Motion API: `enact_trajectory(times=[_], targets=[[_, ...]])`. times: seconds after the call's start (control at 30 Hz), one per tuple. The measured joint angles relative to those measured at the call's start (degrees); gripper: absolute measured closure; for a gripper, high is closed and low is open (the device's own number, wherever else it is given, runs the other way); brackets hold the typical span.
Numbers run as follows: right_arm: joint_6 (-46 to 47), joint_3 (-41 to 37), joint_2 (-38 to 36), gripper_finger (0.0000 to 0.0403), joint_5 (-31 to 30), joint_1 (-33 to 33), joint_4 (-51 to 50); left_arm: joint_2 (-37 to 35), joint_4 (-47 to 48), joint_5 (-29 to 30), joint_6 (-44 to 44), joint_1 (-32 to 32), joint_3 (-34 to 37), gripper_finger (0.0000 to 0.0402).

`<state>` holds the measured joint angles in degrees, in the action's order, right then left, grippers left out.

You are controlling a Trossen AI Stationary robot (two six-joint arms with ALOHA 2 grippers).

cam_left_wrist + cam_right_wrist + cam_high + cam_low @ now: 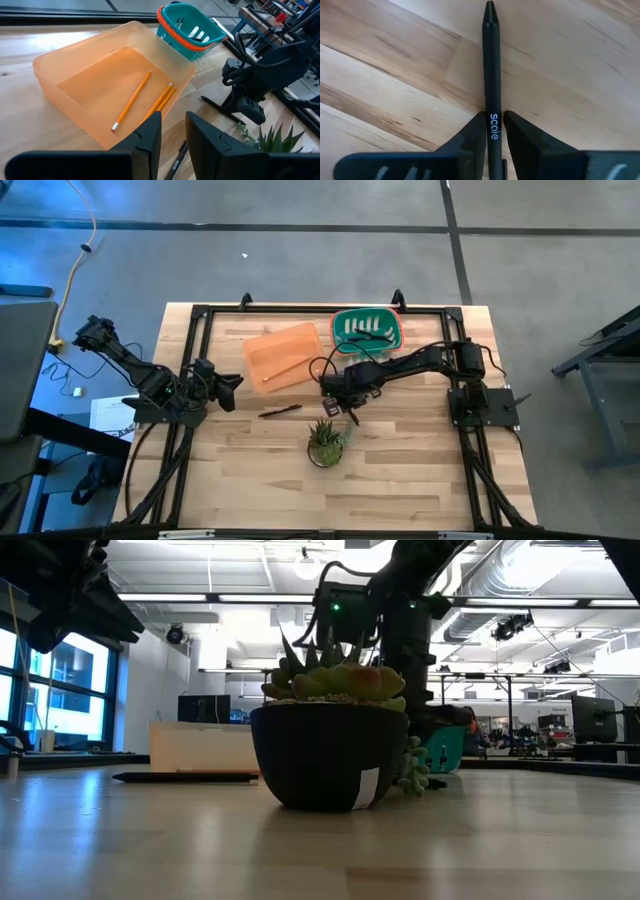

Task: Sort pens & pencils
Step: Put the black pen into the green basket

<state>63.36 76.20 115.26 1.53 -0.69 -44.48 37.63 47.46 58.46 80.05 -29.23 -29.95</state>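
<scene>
My right gripper (pixel 348 405) hangs over the middle of the table, just beyond the potted plant, open around a black pen (pixel 490 75) printed "scale". A second dark pen (pixel 280 411) lies flat on the wood to its left. My left gripper (pixel 173 132) is open and empty, waiting near the table's left side, with that pen (pixel 177 161) lying beyond its fingers. Three orange-tan pencils (pixel 150 97) lie flat on the floor of the orange tray (pixel 65 55). My right gripper (pixel 494 131) has the black pen between its two fingers at the printed stretch of the barrel (pixel 493 125). The fingers come from above, pointing down, across the pen. The tip (pixel 490 7) sticks out free over the wood. The pen is not yet clear of the table.
A teal basket (pixel 345 313) with several pale slots in its side stands at the far edge, right of the orange tray (pixel 283 355). The potted succulent (pixel 325 442) stands near the middle, close to my right gripper. A black frame runs around the tabletop.
</scene>
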Motion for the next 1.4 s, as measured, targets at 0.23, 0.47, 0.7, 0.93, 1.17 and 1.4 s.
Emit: enact_trajectory(times=[0.23,0.47,0.7,0.93,1.17,1.4], targets=[[-0.01,-0.07,0.00,0.0335,-0.27,-0.02,-0.80,0.00,-0.23,0.00,-0.02,0.00,-0.01,0.0325],[-0.34,-0.09,0.00,0.0335,-0.66,-0.29,-2.75,0.00,-0.24,0.00,-0.02,0.00,0.00,0.0325],[-0.91,-0.15,0.00,0.0335,-0.64,-0.52,-3.30,-0.02,-0.24,0.00,-0.02,0.02,0.00,0.0325],[-1.93,-0.22,0.00,0.0334,-0.51,-0.57,-2.88,0.00,-0.22,0.01,-0.13,0.02,0.00,0.0325],[-3.22,-0.26,0.02,0.0333,0.56,-1.03,-2.19,-0.02,-0.22,0.44,-0.26,0.00,-0.01,0.0325],[-4.94,-0.26,0.04,0.0346,0.83,-1.20,-2.51,0.00,-0.21,0.46,-0.26,0.00,0.00,0.0325]])
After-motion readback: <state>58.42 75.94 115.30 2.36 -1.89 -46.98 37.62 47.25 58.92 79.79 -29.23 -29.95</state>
